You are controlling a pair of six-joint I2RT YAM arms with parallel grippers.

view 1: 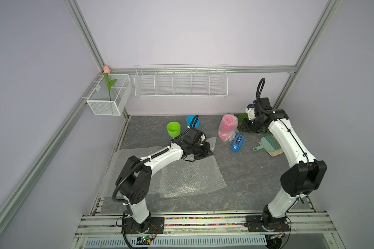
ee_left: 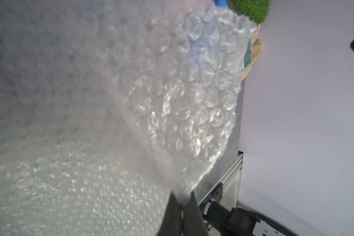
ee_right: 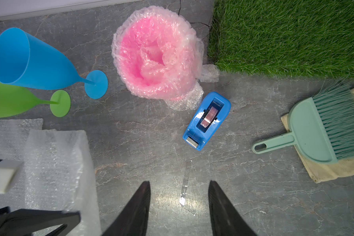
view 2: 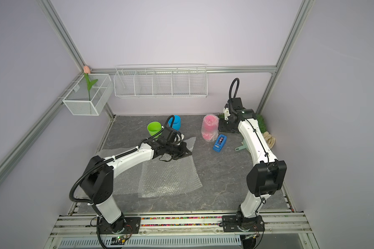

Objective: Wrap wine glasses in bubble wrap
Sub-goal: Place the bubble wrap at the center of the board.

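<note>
The left gripper (ee_left: pixel 182 204) is clamped tight on an edge of a bubble wrap (ee_left: pixel 172 92) sheet. The lifted film fills most of the left wrist view, so nearly everything beyond it is blurred. A bluish smear shows through it, too vague to name. In both top views this gripper's tips are dark against the arm and hard to separate. The rest of the sheet lies flat on the desk (ee_right: pixel 151 155), on the base side of the left gripper.

The right gripper (ee_right: pixel 179 182) stands open with nothing between its fingers, over a thin clear strip (ee_right: pixel 186 175) on the desk that is hard to make out. Just ahead of it is the pink goblet (ee_right: pixel 157 53), swaddled in wrap so that its stem and foot cannot be seen. A blue tape dispenser (ee_right: pixel 206 120) sits just beside it. The blue goblet (ee_right: pixel 29 59) and green goblet (ee_right: pixel 14 100) stand bare beyond the left gripper, and the frame edge cuts off the green one's bowl.
</note>
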